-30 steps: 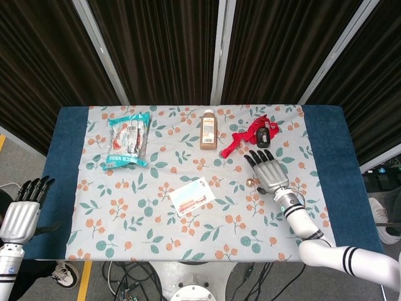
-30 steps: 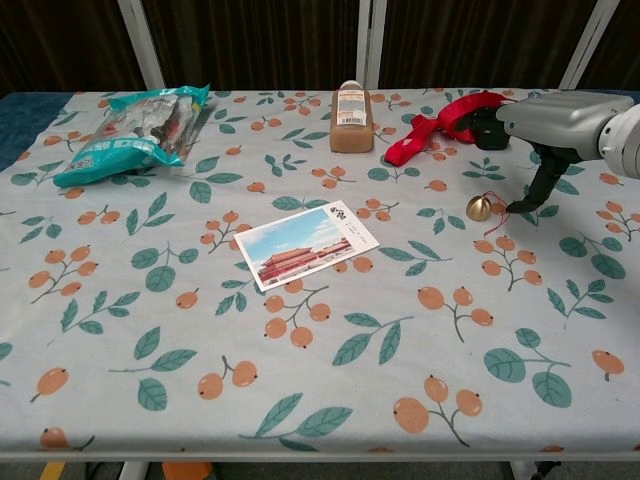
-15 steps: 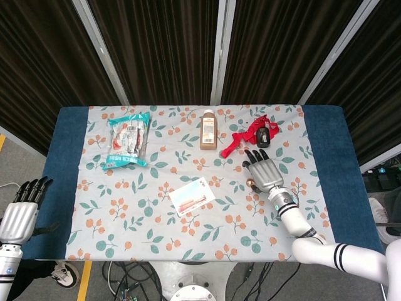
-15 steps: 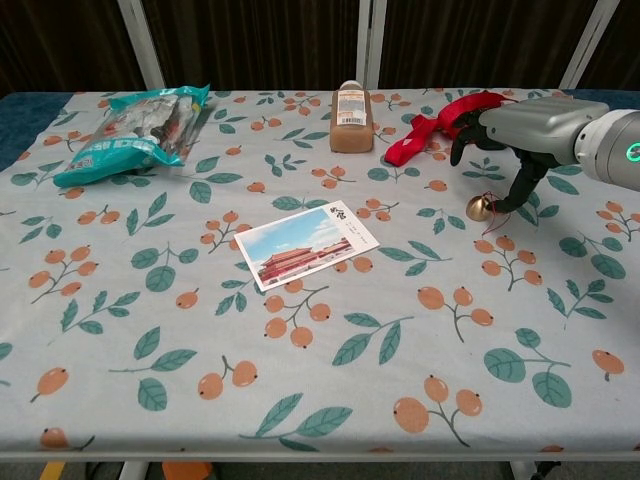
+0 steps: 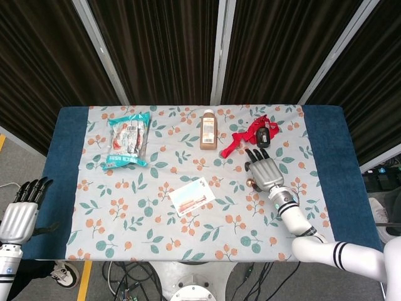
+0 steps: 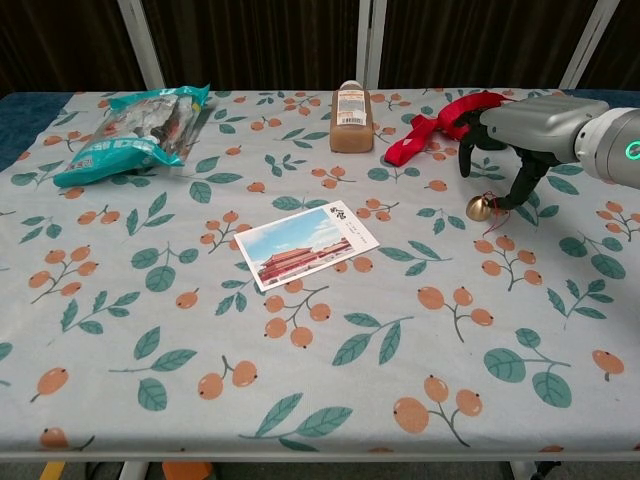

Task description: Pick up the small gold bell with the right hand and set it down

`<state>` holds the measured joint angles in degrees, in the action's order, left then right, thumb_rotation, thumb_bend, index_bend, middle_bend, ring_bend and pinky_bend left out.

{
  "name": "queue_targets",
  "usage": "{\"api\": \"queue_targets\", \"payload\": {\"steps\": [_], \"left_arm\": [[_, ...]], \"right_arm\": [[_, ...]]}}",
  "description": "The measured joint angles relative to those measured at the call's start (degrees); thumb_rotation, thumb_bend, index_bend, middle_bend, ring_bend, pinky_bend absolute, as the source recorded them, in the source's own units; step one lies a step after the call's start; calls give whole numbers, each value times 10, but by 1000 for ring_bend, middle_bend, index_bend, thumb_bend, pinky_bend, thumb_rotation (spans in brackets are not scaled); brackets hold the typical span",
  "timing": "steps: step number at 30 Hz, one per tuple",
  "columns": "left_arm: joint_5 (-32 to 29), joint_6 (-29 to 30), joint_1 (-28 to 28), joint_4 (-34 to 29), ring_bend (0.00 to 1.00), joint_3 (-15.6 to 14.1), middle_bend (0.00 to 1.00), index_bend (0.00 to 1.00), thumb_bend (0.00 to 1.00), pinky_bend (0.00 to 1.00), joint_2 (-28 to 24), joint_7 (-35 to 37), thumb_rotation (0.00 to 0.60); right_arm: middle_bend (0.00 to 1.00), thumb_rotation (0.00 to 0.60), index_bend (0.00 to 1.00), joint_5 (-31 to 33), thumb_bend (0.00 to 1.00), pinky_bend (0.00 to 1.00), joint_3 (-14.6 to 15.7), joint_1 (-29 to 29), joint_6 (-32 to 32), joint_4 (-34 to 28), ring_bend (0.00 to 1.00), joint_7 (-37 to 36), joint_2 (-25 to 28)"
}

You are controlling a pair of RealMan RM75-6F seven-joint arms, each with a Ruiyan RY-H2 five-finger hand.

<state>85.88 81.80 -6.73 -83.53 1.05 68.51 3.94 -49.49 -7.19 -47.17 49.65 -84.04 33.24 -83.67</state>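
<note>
The small gold bell (image 6: 478,208) stands on the flowered tablecloth (image 6: 330,330) at the right, with a bit of red string at its top. In the head view the bell (image 5: 249,182) peeks out at the left edge of my right hand (image 5: 264,170). My right hand (image 6: 520,130) hovers just above and behind it, fingers apart and bent downward, the thumb reaching down to the bell's right side. Nothing is held in it. My left hand (image 5: 22,213) hangs off the table's left edge, fingers straight, holding nothing.
A red ribbon (image 6: 445,120) with a black object (image 5: 263,136) lies right behind the right hand. A brown bottle (image 6: 351,104) stands at the back centre, a teal snack bag (image 6: 133,130) at the back left, and a postcard (image 6: 307,243) in the middle.
My right hand has stayed over the bell and its fingers have bent down further. The bell stays where it was. The left hand has not moved.
</note>
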Motion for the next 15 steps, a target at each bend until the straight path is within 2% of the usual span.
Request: {"api": "queue_targets", "payload": {"steps": [15], "left_arm": [[5,2,-2,6,0,0,32,56,14,36,-1,12,600]], "right_arm": [[0,600,485,11,199,0,7,-6,1,2,0,-3,0]]}}
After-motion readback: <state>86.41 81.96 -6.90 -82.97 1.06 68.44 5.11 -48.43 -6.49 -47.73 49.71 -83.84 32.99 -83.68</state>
